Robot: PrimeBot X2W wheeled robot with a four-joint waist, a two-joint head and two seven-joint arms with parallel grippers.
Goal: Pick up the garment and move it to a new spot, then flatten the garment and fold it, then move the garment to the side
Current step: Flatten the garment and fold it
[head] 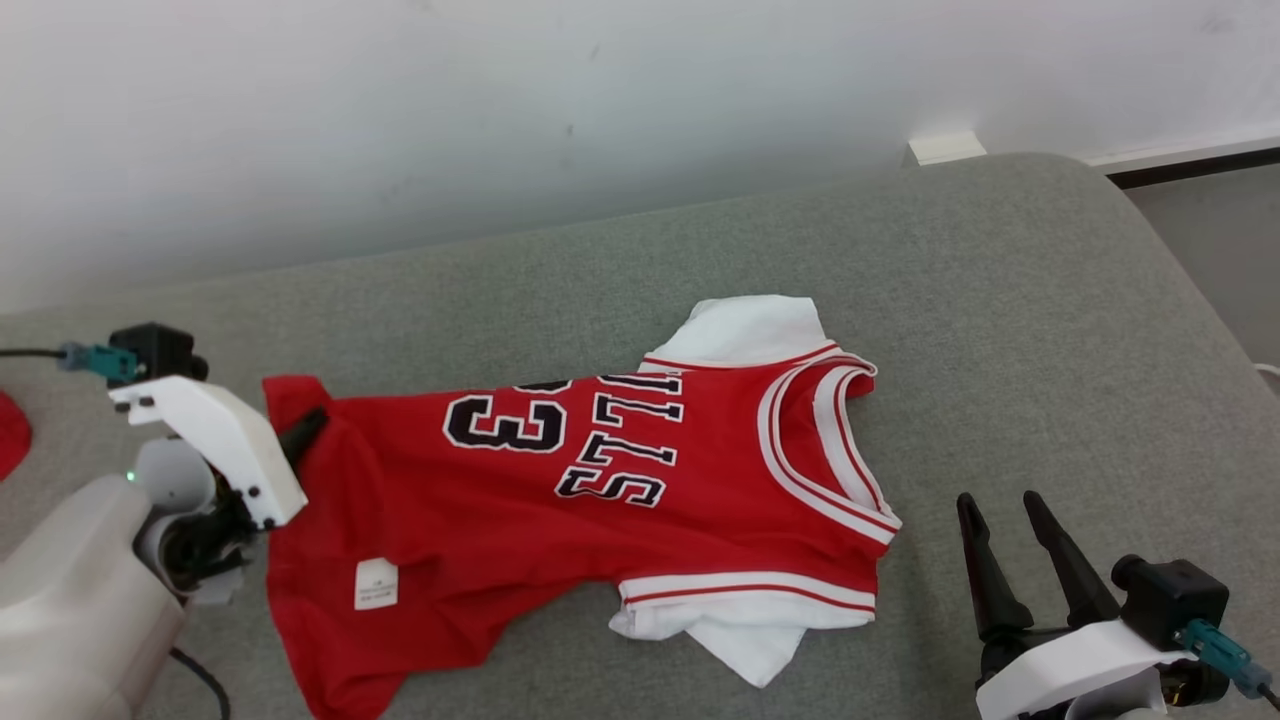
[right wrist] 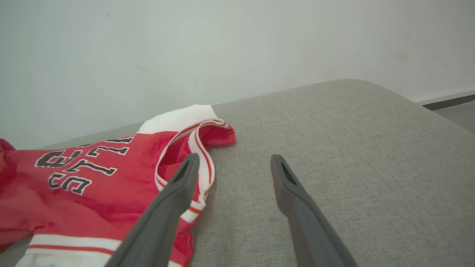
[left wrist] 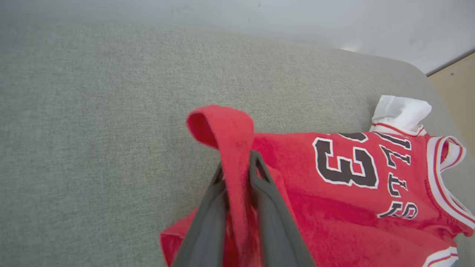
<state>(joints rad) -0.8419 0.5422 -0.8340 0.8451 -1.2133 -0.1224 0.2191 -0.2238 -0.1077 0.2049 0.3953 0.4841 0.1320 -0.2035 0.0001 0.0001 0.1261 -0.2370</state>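
Note:
A red basketball jersey (head: pixel 600 500) with black "33" lettering and white sleeves lies spread across the grey cushion (head: pixel 1000 300), collar toward the right. My left gripper (head: pixel 305 432) is shut on the jersey's hem at its left end; in the left wrist view the red cloth (left wrist: pixel 237 185) is pinched between the two dark fingers (left wrist: pixel 274 218) and folds over above them. My right gripper (head: pixel 1000 510) stands open at the lower right, just right of the collar, nothing between its fingers. In the right wrist view its left finger (right wrist: pixel 174 200) overlaps the striped collar (right wrist: pixel 202 155).
A white wall (head: pixel 500 100) runs behind the cushion. The cushion's rounded right edge (head: pixel 1200 290) drops to the floor. A small red object (head: pixel 12 435) sits at the far left edge. Bare grey cushion lies above and right of the jersey.

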